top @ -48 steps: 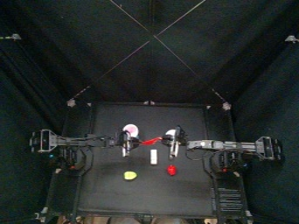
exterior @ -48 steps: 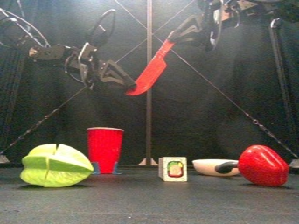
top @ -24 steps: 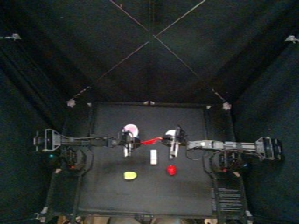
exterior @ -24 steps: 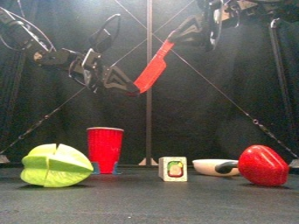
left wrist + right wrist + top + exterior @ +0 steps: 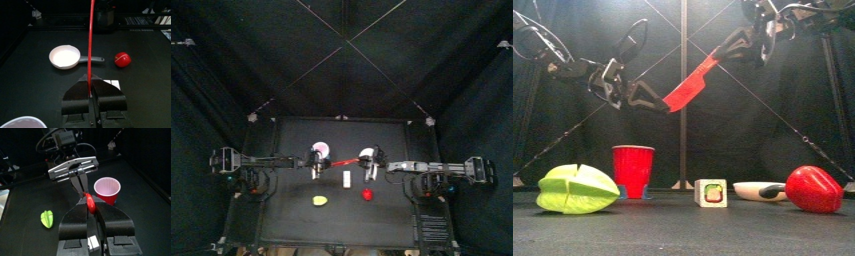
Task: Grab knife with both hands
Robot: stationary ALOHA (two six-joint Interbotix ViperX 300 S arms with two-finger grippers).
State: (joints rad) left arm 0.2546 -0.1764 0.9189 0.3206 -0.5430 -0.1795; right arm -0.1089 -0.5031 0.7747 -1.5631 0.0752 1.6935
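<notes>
The knife [image 5: 691, 84] is red and slim and hangs slanted in the air high above the table. My left gripper [image 5: 647, 95] is shut on its lower end. My right gripper [image 5: 727, 55] is shut on its upper end. In the left wrist view the knife [image 5: 91, 40] shows edge-on as a thin red line rising from the shut jaws. In the right wrist view the knife [image 5: 89, 203] runs from my jaws to the left gripper [image 5: 79, 175] opposite. In the top view the two grippers meet over the table's middle with the knife [image 5: 342, 160] between them.
On the table stand a green lumpy fruit [image 5: 576, 189], a red cup [image 5: 633, 170], a small white box [image 5: 711, 192], a white ladle-like bowl [image 5: 758, 190] and a red pepper [image 5: 815, 189]. The bowl [image 5: 65, 56] and a red round lump [image 5: 121, 59] lie on the right gripper's side.
The right gripper has come a little lower and turned, and the knife now slants flatter. The right gripper keeps its hold on it, and the left has now shut on it too.
</notes>
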